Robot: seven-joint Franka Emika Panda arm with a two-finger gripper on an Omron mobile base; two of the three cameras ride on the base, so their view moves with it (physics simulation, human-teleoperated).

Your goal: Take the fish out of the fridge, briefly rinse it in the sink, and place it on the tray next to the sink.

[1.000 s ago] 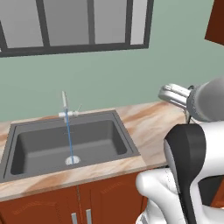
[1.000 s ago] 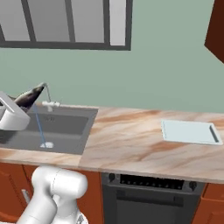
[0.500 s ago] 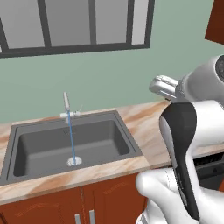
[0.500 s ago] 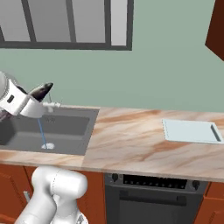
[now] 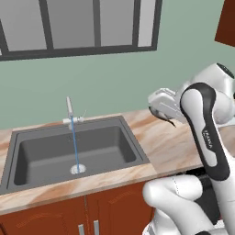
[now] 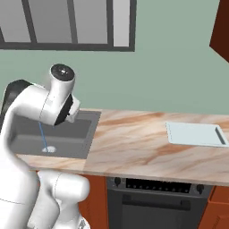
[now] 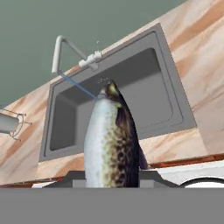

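My gripper (image 7: 112, 177) is shut on the fish (image 7: 111, 140), a silvery body with a dark mottled side that points away from the hand toward the sink (image 7: 173, 94). In the left base view the gripper (image 5: 161, 106) hangs in the air just right of the sink (image 5: 137, 153), with a dark edge of the fish (image 5: 166, 118) under it. A thin stream of water runs from the tap (image 5: 69, 110) into the basin. The pale tray (image 6: 194, 133) lies on the counter far to the right of the sink (image 6: 87, 134).
The marble counter (image 6: 134, 147) stretches between sink and tray. An oven front (image 6: 156, 203) sits below it, and red-brown cupboard doors (image 5: 59, 220) are under the sink. A window (image 5: 78, 27) is set in the green wall behind.
The arm has swung and the hand with the fish has shifted forward and slightly lower, by the sink's right edge. The grip on the fish is unchanged, and water keeps running.
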